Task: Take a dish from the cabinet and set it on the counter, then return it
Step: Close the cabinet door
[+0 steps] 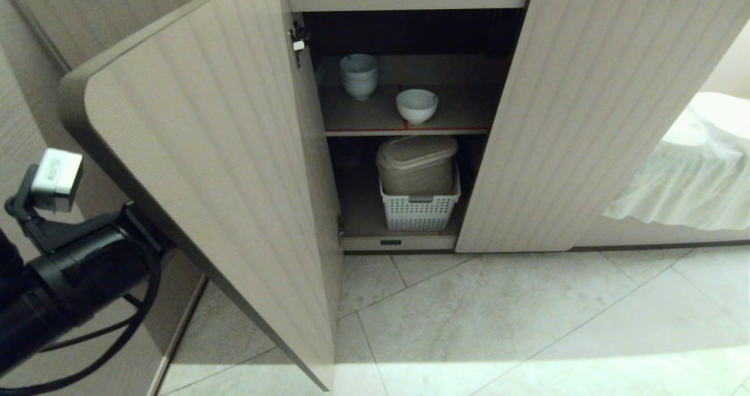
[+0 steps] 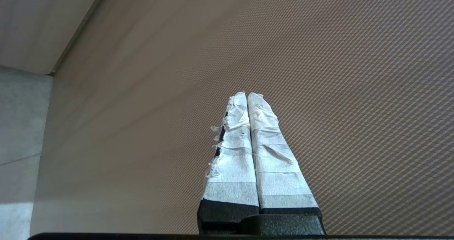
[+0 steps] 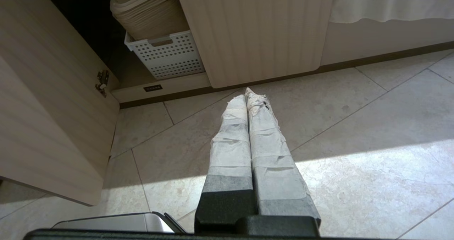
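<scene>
— Dish sits alone on the upper shelf of the cabinet, upright, near the front edge, with a stack of like bowls just behind it to the left.

— And the arms?

— Left gripper is out behind the open left door, its taped fingers pressed together on nothing, facing ribbed panel. Right gripper hangs over the floor tiles, fingers likewise closed and empty.

— So what worries you?

— The door. The left arm is at its outer side; I'd guess a tight swing knocks the panel. Going in, a wide reach could nudge the stack, and a glossy bowl may slip from a pinch on its rim. Below it waits a white basket with a beige bin.
</scene>
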Available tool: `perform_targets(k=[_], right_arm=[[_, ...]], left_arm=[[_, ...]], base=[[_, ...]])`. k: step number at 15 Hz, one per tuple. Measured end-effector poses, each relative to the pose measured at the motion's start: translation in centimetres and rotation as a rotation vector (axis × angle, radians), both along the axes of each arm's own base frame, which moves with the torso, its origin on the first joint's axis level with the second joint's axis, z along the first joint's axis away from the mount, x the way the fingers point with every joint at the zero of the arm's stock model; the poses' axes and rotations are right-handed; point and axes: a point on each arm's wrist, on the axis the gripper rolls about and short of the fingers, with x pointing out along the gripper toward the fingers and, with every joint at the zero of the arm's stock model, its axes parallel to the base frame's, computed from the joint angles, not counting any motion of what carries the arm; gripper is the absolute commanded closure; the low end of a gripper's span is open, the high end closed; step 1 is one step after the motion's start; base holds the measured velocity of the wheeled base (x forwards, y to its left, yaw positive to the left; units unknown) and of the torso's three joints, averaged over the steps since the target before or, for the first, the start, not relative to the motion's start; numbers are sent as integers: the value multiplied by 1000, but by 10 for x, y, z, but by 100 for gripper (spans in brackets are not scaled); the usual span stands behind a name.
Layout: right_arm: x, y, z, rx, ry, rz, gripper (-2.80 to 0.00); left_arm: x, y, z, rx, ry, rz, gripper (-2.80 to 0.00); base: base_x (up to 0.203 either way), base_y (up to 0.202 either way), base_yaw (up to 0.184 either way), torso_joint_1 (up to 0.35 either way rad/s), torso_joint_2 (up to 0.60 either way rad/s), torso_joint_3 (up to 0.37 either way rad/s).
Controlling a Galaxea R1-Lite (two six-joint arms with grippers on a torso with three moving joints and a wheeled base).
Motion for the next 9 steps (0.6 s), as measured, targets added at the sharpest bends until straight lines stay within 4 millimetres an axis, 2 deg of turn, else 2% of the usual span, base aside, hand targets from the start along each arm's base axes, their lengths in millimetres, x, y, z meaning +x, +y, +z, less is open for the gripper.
perform_targets(k=[9], right_arm=[[0,0,0,0,0,1,0]], left_arm=[[6,-16,4,-26,-69,-69,0]], base=[[0,0,0,0,0,0]])
